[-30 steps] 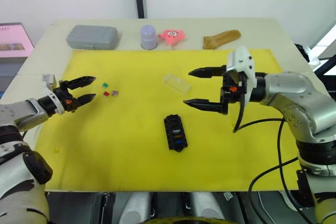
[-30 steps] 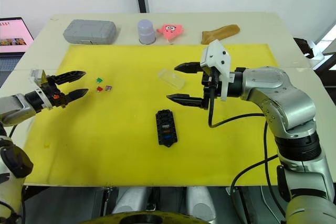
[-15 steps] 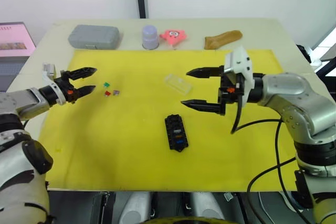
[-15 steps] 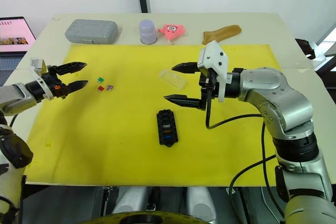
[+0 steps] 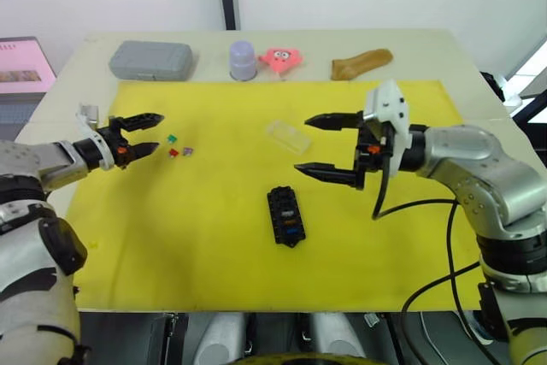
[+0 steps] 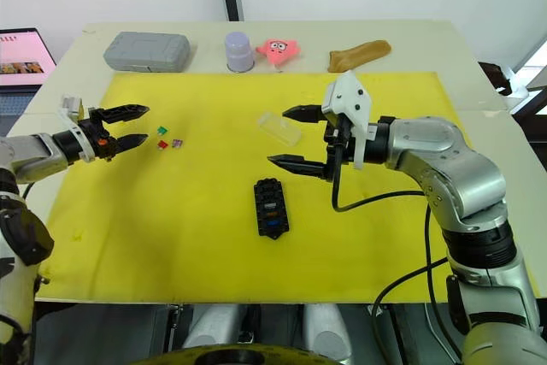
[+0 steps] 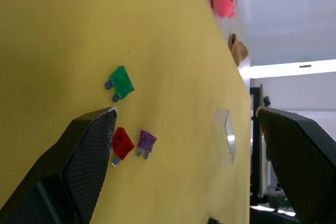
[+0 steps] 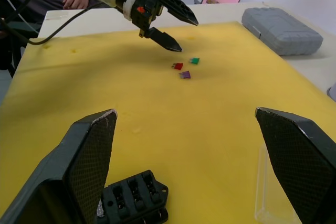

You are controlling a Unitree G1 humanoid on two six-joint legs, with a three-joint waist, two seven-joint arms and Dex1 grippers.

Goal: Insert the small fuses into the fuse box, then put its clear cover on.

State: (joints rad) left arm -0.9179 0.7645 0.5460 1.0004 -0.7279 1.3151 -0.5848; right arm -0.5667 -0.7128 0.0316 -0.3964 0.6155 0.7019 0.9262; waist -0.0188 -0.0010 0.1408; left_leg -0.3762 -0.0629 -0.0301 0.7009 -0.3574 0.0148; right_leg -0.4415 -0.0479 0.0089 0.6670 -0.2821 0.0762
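**Both my grippers spread, nothing held**

My left gripper [image 5: 144, 132] hovers at the left side of the yellow mat [image 5: 214, 245], fingers apart and empty, its tips just left of three loose fuses. The green fuse [image 5: 172, 138] lies farthest from me, the red fuse [image 5: 173, 152] nearer, and the purple fuse [image 5: 187, 151] just right of the red; all three lie flat on the mat, close together but apart.

My right gripper [image 5: 318, 144] hangs over the mat right of centre, fingers spread wide and empty. The cover [image 5: 287, 135] lies on the mat just left of its far fingertip. The fuse box [image 5: 286, 215] sits near the mat's middle, nearer me than the cover, with a few fuses already in its slots.

On the table [image 5: 427, 44] beyond the mat stand a grey case [image 5: 150, 60], a lilac cup [image 5: 242, 59], a pink toy [image 5: 281, 58] and a brown piece [image 5: 361, 62].
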